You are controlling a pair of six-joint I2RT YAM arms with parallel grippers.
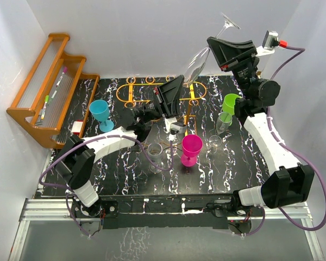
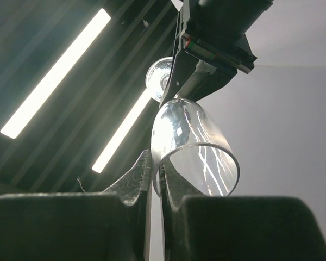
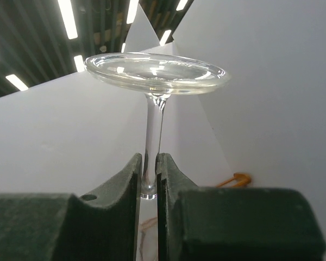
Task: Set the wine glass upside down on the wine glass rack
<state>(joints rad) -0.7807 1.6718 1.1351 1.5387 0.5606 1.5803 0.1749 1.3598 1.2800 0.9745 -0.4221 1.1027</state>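
My right pincer point(image 3: 148, 163) is closed narrow on the thin stem of the clear stemmed wine glass point(image 3: 157, 73). The round foot spreads flat just above my fingertips. My left pincer point(image 2: 155, 168) is nipped tight on the rim of that glass's bowl, with one finger inside the wall and one outside, as far as I can make out through the glare. The glass hangs in the air between the two pincers, tilted, with its foot uppermost at the right pincer and its open mouth slanting down to the left one. Seen from my left wrist, the right pincer sits above and just behind the bowl. The thin orange wire wine glass rack point(image 1: 125, 92) stands on the black white-veined table point(image 1: 125, 174), below my left pincer. Its looped rails show on either side of that pincer, and the glass is well clear of them. A magenta plastic goblet point(image 1: 191, 147) stands on the near side of the left pincer, and a teal plastic goblet point(image 1: 100, 111) stands further to its left. A lime green cup point(image 1: 230, 102) sits below my right pincer. The orange wooden stepped shelf point(image 1: 49, 92) is far to the left of both.
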